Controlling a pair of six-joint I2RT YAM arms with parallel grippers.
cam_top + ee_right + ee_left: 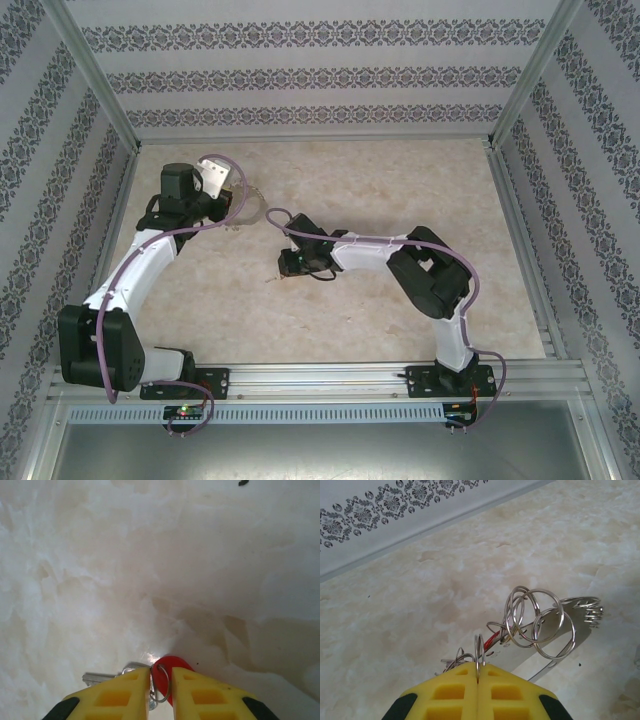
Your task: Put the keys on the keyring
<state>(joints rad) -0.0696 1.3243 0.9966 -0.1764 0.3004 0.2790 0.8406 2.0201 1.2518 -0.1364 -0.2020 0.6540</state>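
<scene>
1. Enclosure: patterned walls (300,80) on three sides, and a marbled beige table (400,180) as the floor.
2. The left arm (130,270) runs from its near-left base up to the far-left part of the table. The right arm (430,280) is folded at the elbow and reaches left toward mid-table.
3. The left gripper (478,672) has its yellow fingers pressed together, with a thin wire ring pinched upright in the seam.
4. The right gripper (161,677) sits low over the table with its fingers narrowly apart. A key's small split ring and tag sit in the gap; I can't tell whether the fingers actually pinch them.
5. The keyring (535,625) sits at the left gripper's tips, at far left of the table. It is a large silver loop carrying several overlapping silver rings. A bit of red shows among them near the fingertips. The loop extends right, well above the table, and casts a shadow.
6. One key (100,678) has its silver blade lying flat on the table, sticking out left of the right gripper's left finger.
7. The key's red tag (172,662) peeks out at the fingertips, partly behind the right finger.
8. The two grippers are a short way apart in the top view.
</scene>
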